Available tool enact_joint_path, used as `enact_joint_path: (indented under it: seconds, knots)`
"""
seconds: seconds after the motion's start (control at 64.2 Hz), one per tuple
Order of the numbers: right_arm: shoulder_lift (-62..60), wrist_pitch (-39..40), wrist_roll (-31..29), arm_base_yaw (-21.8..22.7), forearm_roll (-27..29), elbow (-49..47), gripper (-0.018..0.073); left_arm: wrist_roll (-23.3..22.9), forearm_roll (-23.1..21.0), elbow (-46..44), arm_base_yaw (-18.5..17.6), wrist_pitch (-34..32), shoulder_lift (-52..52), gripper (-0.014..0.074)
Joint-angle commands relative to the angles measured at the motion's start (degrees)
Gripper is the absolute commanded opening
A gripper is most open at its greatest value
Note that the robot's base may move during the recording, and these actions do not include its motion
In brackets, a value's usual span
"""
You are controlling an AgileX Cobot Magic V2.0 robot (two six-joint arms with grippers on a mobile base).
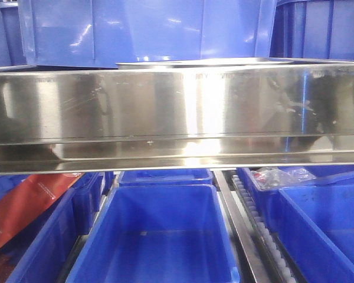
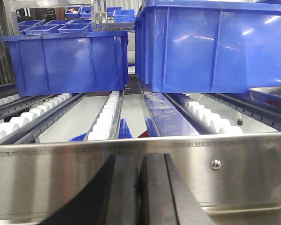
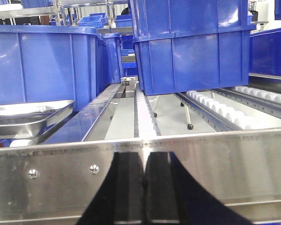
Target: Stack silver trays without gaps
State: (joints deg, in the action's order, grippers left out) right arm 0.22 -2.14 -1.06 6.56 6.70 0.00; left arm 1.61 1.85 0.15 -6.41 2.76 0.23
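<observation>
A silver tray (image 3: 30, 117) lies on the roller shelf at the left of the right wrist view, shallow and shiny, against a blue bin. A corner of a silver tray (image 2: 271, 93) shows at the right edge of the left wrist view. In the front view only a thin tray rim (image 1: 206, 61) shows above the steel rail. My left gripper (image 2: 139, 161) is shut and empty, low in front of the rail. My right gripper (image 3: 144, 157) is shut and empty, also in front of the rail. Neither gripper touches a tray.
A long brushed-steel rail (image 1: 177, 112) with screws (image 2: 216, 164) spans the shelf front. Deep blue bins (image 2: 70, 61) (image 3: 192, 47) stand on white roller tracks (image 2: 105, 119) behind it. More blue bins (image 1: 159, 236) sit on the level below, one holding a red packet (image 1: 23, 206).
</observation>
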Motion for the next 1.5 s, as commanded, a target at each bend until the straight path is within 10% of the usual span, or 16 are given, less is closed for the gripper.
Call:
enact_joint_path:
  seconds: [0.0,0.81,1.168,1.308,1.48]
  knots:
    - [-0.22,1.28,-0.47,0.07,-0.08,0.0,-0.0077,-0.1,0.16,-0.15,0.01,-0.6,-0.23,-0.0009]
    - [-0.22,3.36,-0.47,0.07,-0.34,0.0,-0.0077,-0.14,0.16,-0.15,0.01,-0.93,-0.23,-0.0009]
    - [-0.22,16.89,-0.47,0.07,0.61,0.0,-0.0077,-0.65,-6.7,-2.1,0.01,-22.32,-0.23,-0.0009]
    - [-0.22,12.66,0.11,0.07,0.61,-5.58,-0.0077,-0.53,-6.34,-12.5,0.01,-10.45,-0.23,-0.0009]
    - [1.57,-10.3,0.11,0.07,0.61,-21.79,-0.0077,-0.26,-2.24,-29.34,0.01,8.18,6.02,-0.0009]
